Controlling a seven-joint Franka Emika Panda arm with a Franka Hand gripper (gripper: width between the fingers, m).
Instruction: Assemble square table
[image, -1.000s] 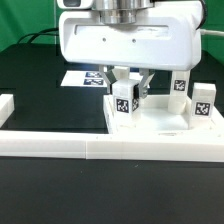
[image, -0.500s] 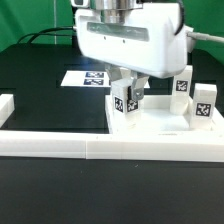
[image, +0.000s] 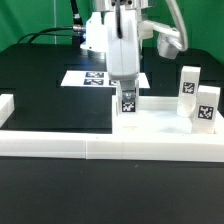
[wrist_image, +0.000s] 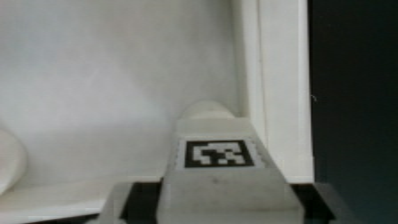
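Jaws pinching a tagged leg block (image: 128, 101), fingertips hidden above the square table (image: 160, 124).

You see white leg blocks (image: 128, 102) with black-and-white tags, a white square slab (image: 160, 122), and a black desk (image: 40, 90).

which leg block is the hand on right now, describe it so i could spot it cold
Start at the white square tabletop lying against the long white border wall. Three tagged white leg blocks stand on it: two on the exterior view's right, one alone near the slab's left corner. The one you want is the left leg block, the only one directly under the arm, with the hand closed around its top.
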